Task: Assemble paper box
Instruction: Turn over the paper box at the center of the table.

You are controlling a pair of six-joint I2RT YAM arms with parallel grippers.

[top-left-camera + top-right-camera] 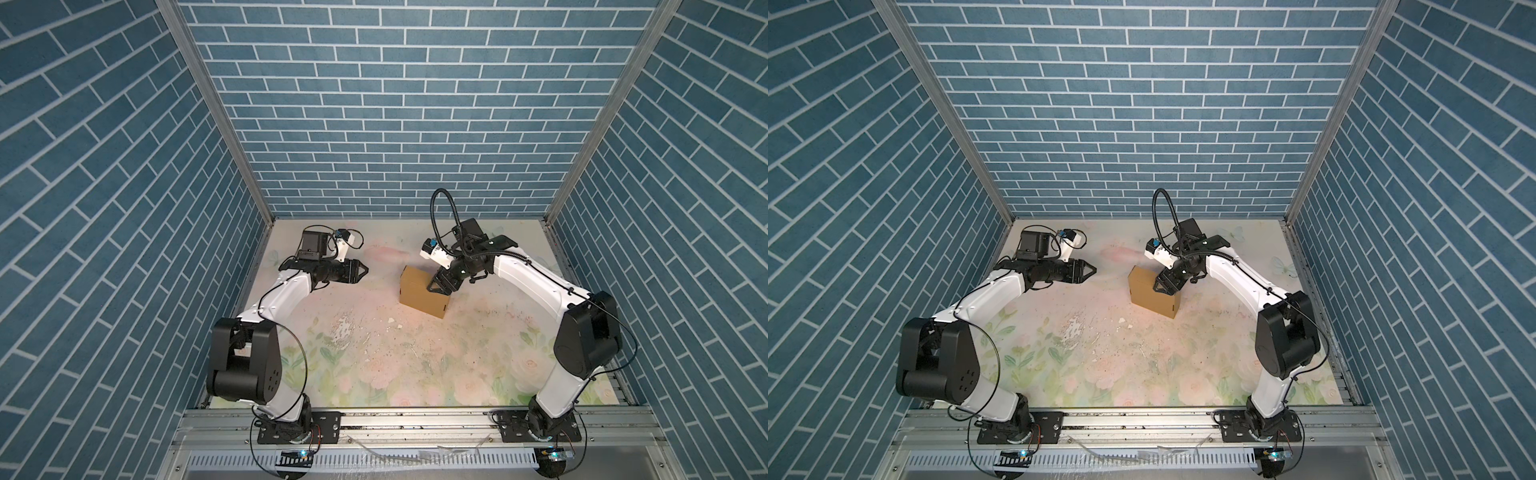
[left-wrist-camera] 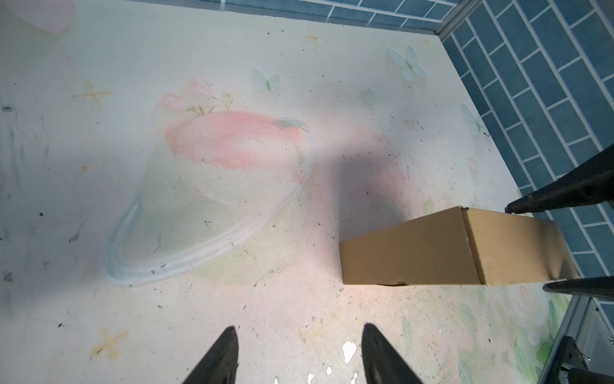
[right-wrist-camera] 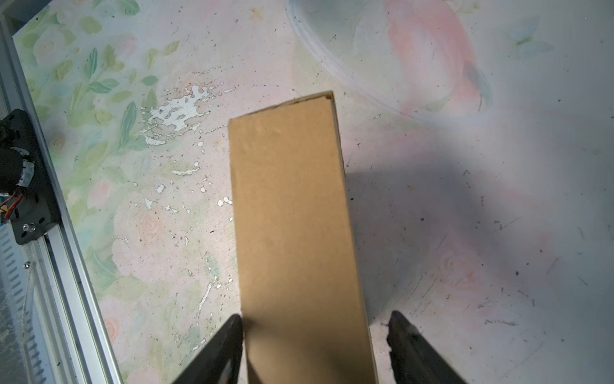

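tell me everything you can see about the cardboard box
The box is plain tan cardboard, unprinted, folded shut into a rectangular block. It stands on a long narrow side on the floral table, toward the back and turned at an angle. The right gripper straddles its top face with jaws apart, one finger close against a side and a gap at the other. The left gripper is well clear of it.

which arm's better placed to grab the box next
Right, probably. The paper box stands between the open fingers of the right hand, so closing would grip it. The left hand, also open, hangs well apart from it.
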